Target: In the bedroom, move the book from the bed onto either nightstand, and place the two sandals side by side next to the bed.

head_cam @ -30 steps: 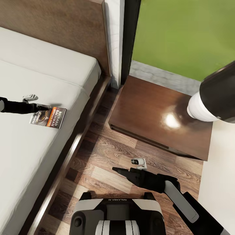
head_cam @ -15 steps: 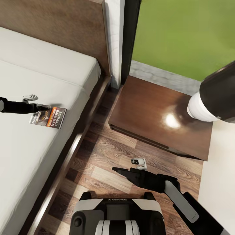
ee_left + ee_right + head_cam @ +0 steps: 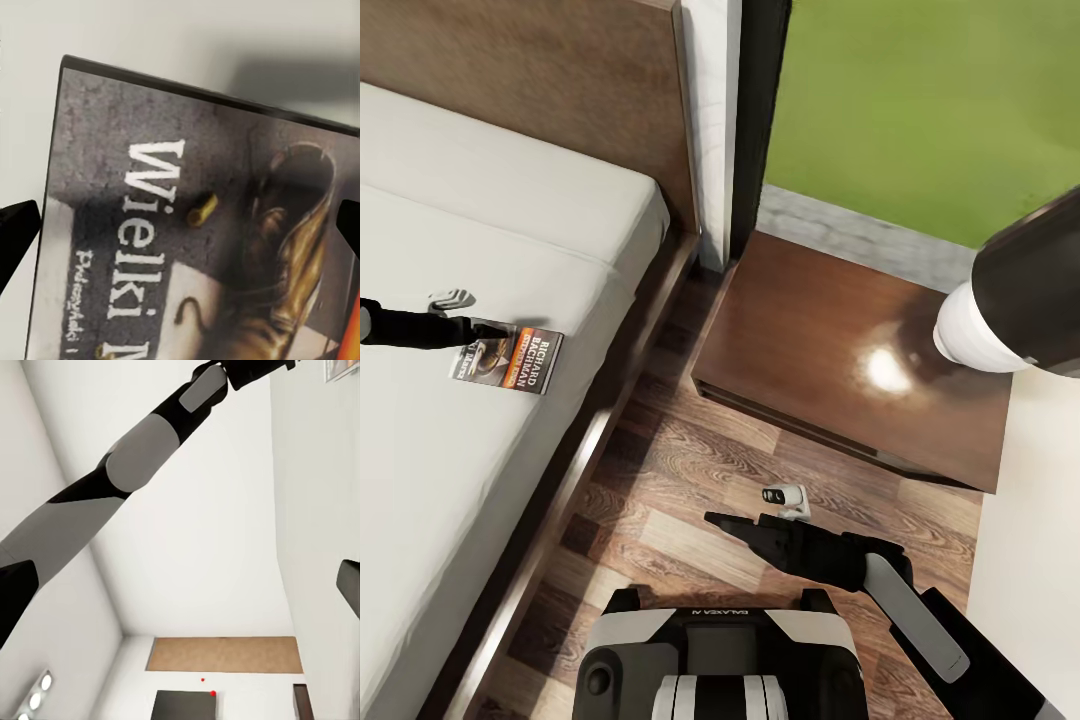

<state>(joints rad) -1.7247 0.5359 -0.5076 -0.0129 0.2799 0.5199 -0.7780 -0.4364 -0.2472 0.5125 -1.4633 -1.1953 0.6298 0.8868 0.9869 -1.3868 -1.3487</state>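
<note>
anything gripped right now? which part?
Nothing held. Left gripper sits open over the thin grey paperback book, fingertips straddling the cover, not closed. Right gripper hangs over the floor, holding nothing.

Left pincer [image 3: 472,330] overlaps the book's [image 3: 510,362] near end, so grip undeterminable; book cropped in wrist view; bed [image 3: 480,200] runs off-frame; right pincer [image 3: 722,520] tips too small to judge.

Bright even daylight, glare on nightstand [image 3: 880,370]

A home bedroom: bed [image 3: 480,440] with wooden headboard [image 3: 560,90], nightstand [image 3: 840,350], plank floor [image 3: 670,500], window onto lawn [image 3: 930,100].
</note>
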